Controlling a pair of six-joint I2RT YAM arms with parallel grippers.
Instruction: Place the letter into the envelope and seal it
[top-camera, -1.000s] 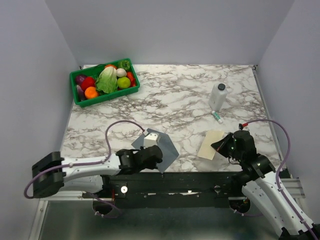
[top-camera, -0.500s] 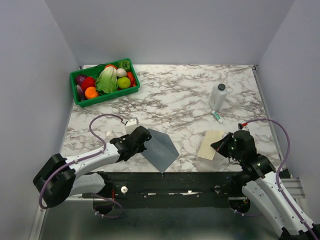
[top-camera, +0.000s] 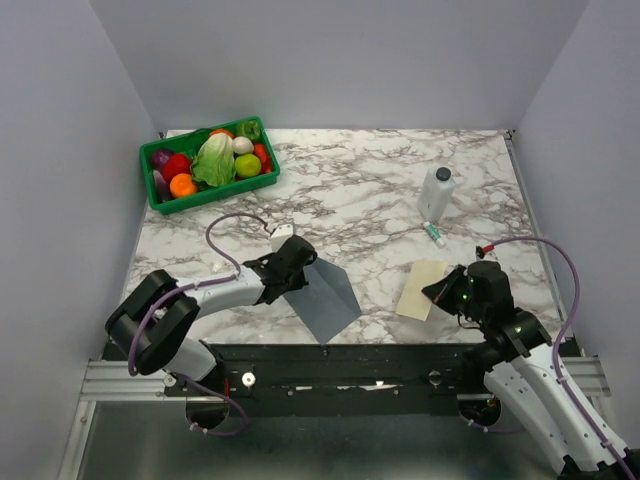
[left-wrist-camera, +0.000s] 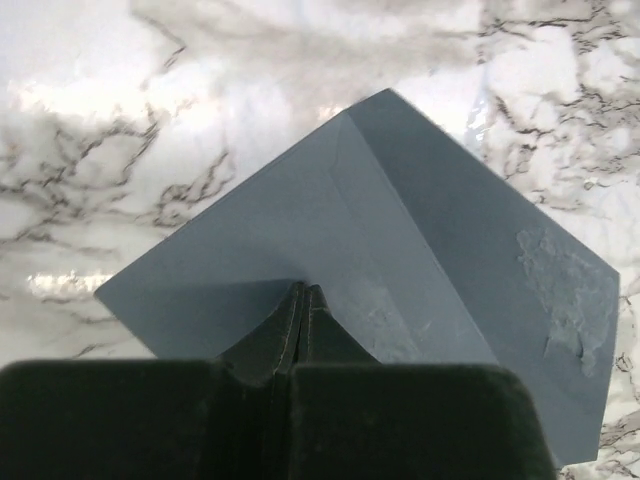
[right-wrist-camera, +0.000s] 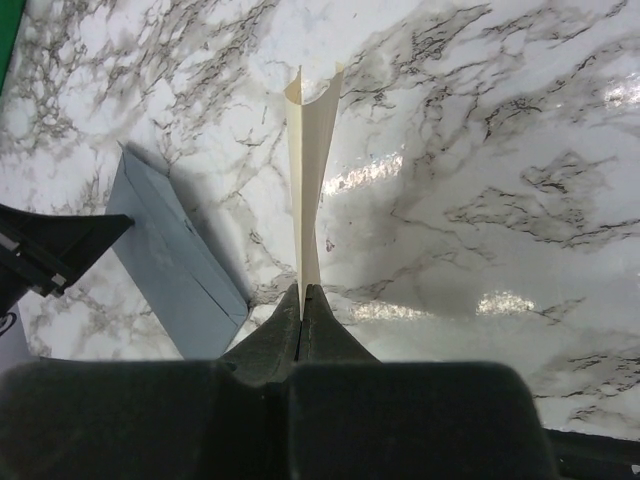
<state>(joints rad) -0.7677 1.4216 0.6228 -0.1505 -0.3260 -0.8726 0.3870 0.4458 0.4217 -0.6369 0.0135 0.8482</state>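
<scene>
The marble worktop (top-camera: 350, 200) is carrying a green crate (top-camera: 215, 196) at far left, holding lettuce (top-camera: 212, 160) and other produce. The grey envelope (top-camera: 325, 300) is resting near the front, with the left gripper (top-camera: 298, 272) shut over its face. The cream letter (top-camera: 420, 288) is sitting apart to the right, outside the envelope, with the right gripper (top-camera: 441, 290) pinching it.

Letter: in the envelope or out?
Out: the letter is pinched edge-on in the right gripper, apart from the envelope, which lies under the left gripper.

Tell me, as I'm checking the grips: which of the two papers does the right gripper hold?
The cream letter, pinched on edge in the right gripper; the grey envelope lies on the worktop under the left gripper.
</scene>
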